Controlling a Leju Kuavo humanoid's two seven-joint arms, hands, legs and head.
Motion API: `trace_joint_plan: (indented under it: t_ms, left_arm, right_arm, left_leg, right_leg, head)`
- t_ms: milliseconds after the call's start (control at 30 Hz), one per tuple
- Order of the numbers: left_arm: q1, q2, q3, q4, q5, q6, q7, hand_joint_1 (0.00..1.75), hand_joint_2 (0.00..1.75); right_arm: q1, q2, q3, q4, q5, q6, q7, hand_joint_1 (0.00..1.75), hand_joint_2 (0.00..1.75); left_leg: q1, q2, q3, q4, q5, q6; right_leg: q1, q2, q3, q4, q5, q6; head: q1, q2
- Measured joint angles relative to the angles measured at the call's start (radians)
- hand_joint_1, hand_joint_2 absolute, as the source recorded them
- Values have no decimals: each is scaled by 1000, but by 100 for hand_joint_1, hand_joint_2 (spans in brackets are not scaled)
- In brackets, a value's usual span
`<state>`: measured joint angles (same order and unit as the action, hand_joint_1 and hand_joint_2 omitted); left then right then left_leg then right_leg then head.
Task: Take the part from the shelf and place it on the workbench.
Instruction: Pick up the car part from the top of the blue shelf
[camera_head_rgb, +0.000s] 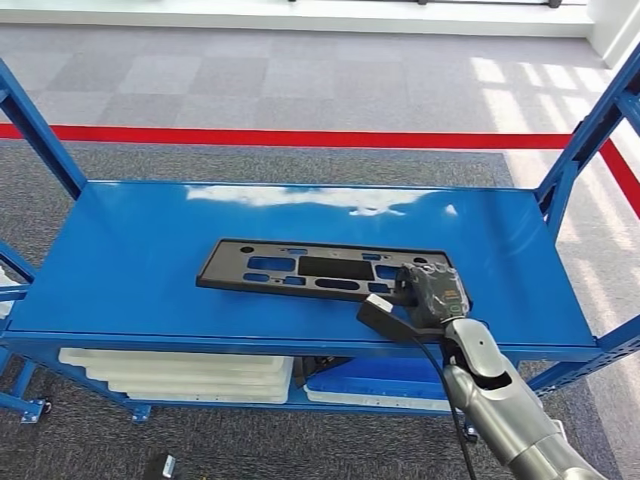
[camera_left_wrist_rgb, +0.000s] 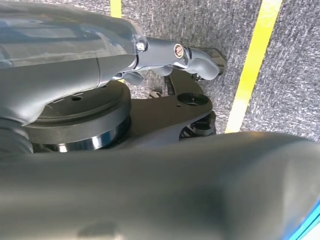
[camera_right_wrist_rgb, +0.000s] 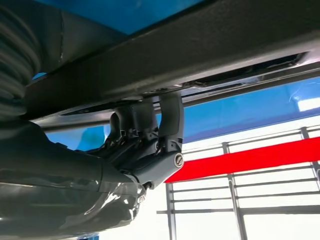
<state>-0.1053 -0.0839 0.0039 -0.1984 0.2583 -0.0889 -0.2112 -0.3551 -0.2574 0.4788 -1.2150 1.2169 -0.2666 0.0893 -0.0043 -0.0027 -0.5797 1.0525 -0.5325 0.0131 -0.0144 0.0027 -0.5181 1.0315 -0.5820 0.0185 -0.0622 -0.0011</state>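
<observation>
The part (camera_head_rgb: 317, 268) is a long, flat black panel with several cutouts, lying on the blue shelf top (camera_head_rgb: 151, 260) near its front edge. My right hand (camera_head_rgb: 432, 292) is at the panel's right end, with the silver arm coming in from the lower right. In the right wrist view the dark fingers (camera_right_wrist_rgb: 168, 120) curl over the edge of the part (camera_right_wrist_rgb: 188, 45) and grip it. My left hand (camera_left_wrist_rgb: 113, 55) hangs over the grey carpet, its fingers stretched out and holding nothing.
Blue slanted uprights (camera_head_rgb: 581, 140) (camera_head_rgb: 38, 130) stand at both ends of the shelf. White trays (camera_head_rgb: 181, 372) and a blue bin (camera_head_rgb: 377, 385) sit on the lower level. A red line (camera_head_rgb: 302, 137) crosses the floor behind; a yellow line (camera_left_wrist_rgb: 253, 65) runs on the carpet.
</observation>
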Motion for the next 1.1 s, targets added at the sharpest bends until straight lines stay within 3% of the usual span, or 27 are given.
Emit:
trace_joint_plan:
  t_ms: [433,800,1100]
  left_arm:
    - [2,0,1,0,-8,4,-21,0,0]
    - [26,0,23,0,-18,-21,-143,0,0]
    - [31,0,29,0,-20,-27,-156,0,0]
  right_arm:
    - [82,-7,-68,-74,-68,-78,-104,175,175]
    - [234,-72,-212,-452,-527,-50,-294,175,175]
    - [202,-126,-342,-593,-770,70,-355,175,175]
  left_leg:
    - [0,0,3,0,0,0]
    - [0,0,0,0,-1,0]
    - [-1,0,0,0,-1,0]
  right_leg:
    - [0,0,3,0,0,0]
    - [0,0,-1,0,0,0]
    - [0,0,0,0,0,0]
  head:
    - [0,0]
    - [0,0]
    - [0,0]
